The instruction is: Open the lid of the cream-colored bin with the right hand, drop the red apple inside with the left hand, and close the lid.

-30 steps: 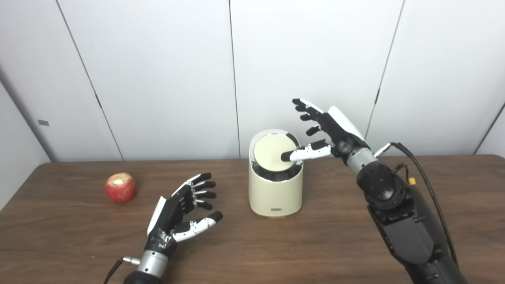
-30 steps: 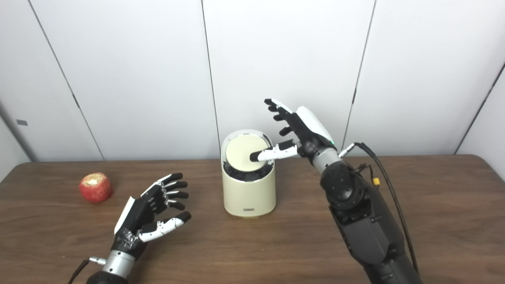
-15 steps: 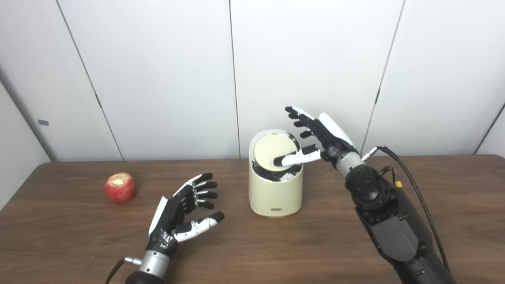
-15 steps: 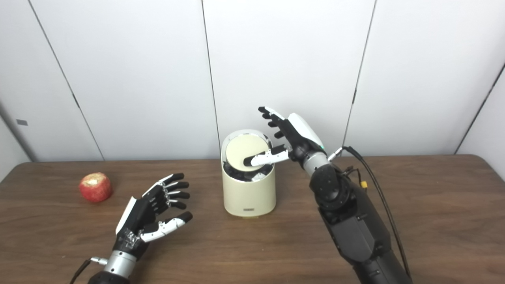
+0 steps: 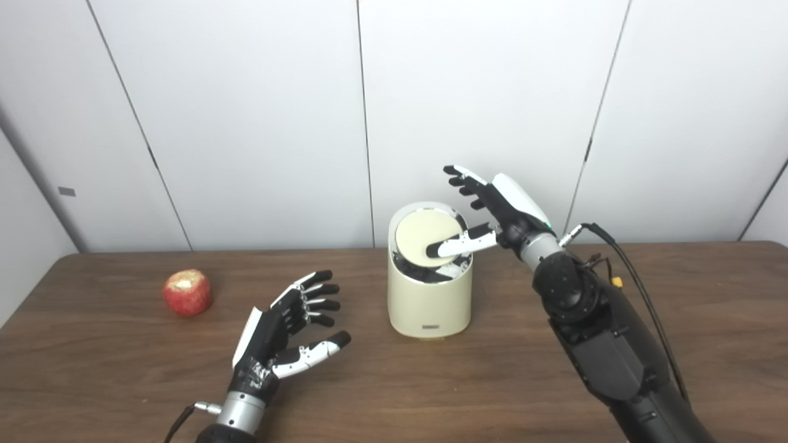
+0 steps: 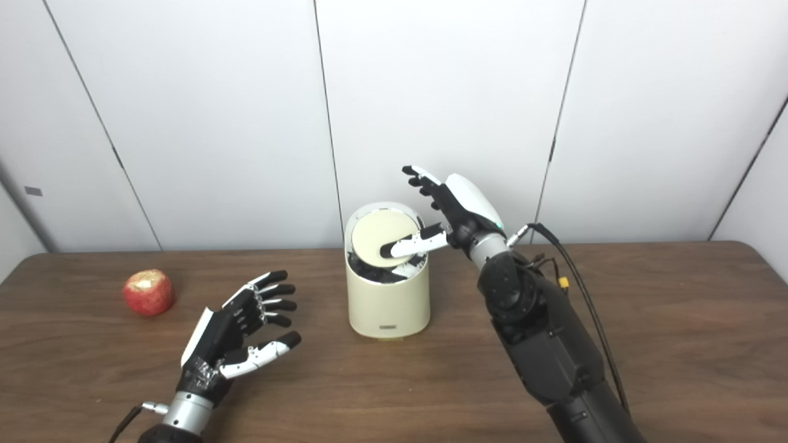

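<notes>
White panelled wall behind, dark wood worktop (image 5: pixel 554 394) in front. Cream-colored bin (image 5: pixel 430 301) is stood mid-worktop, upright. Its round lid (image 5: pixel 425 237) is seen tilted, closed on the bin's sloped top, shiny rim visible below it. Right hand (image 5: pixel 492 206) is held spread over the bin's right rim, thumb laid on the lid, nothing grasped. Left hand (image 5: pixel 289 332) is held spread above the worktop, left of the bin, nothing gripped. Red apple (image 5: pixel 188 292) is sat on the worktop, well apart to the left.
</notes>
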{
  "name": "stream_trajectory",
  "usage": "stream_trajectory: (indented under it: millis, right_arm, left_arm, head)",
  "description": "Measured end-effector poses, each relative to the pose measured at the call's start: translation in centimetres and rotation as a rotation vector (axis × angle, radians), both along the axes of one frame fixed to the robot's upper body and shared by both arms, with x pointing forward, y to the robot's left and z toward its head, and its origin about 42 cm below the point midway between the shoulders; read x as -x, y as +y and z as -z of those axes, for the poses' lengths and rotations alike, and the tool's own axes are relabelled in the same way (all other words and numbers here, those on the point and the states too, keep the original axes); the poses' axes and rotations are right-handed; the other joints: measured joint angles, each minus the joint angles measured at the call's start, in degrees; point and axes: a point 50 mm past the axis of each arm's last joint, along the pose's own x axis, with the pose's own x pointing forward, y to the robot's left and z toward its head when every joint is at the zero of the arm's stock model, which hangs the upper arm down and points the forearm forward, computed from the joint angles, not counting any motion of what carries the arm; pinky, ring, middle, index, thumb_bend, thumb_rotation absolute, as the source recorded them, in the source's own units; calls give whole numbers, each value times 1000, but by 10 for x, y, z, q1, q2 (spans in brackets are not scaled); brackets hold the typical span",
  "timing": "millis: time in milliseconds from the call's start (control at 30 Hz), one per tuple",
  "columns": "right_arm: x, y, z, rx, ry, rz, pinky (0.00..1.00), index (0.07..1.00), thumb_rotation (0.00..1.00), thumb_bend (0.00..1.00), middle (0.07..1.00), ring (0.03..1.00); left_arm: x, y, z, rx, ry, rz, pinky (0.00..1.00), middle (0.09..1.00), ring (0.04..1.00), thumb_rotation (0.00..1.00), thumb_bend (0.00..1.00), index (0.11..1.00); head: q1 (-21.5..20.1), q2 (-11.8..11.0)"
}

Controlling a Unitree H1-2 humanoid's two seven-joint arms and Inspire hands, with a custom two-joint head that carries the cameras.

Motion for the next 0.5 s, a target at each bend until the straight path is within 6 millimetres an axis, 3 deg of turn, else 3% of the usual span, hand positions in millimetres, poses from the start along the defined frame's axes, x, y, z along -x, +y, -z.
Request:
stream_trajectory:
  millis: [367, 500]
  right_arm:
    - [-2, -1, 3, 51, -15, 3, 703, 896, 276, 855, 877, 842]
    - [-1, 1, 2, 97, -52, -17, 762, 903, 288, 897, 879, 851]
  left_arm:
    - [1, 0, -2, 6, -8, 2, 601, 775, 700, 88, 675, 847]
    - [2, 0, -2, 6, -5, 2, 601, 775, 700, 95, 681, 844]
  head:
    - [1, 5]
    - [2, 6]
